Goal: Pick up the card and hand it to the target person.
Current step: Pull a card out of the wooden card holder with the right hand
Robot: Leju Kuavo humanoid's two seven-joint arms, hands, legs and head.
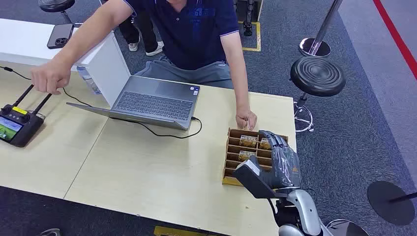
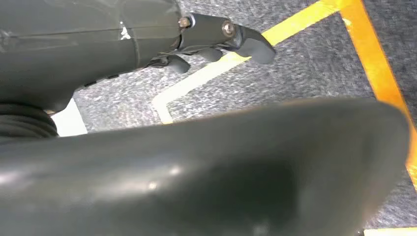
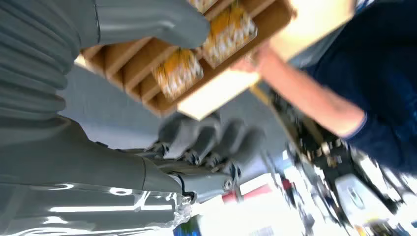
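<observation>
Cards (image 1: 248, 142) sit upright in the slots of a brown slotted holder (image 1: 231, 147) on the table (image 1: 147, 167), just ahead of and under the right hand (image 1: 280, 160). They show as small yellow-orange printed faces, one per slot, several slots filled; finer print too blurred to read. Right wrist view gives the same: cards (image 3: 179, 73) standing between the dividers of the holder (image 3: 128, 59), thumb over the holder, fingers (image 3: 206, 140) off its outer side, apart, with nothing between them. So right hand is unclenched and hovering at the holder, not yet on a card, from what I can see. Upright storage leaves the upper part of the faces exposed, so I'd expect a pinch from above with thumb on one face and a finger on the other. Person (image 1: 196, 29) sits across the table, one hand (image 1: 246, 119) resting just beyond the holder, likely the receiver, close for a short handover. Left hand (image 2: 216, 42) hangs over the floor, fingers open and extended, nothing held.
</observation>
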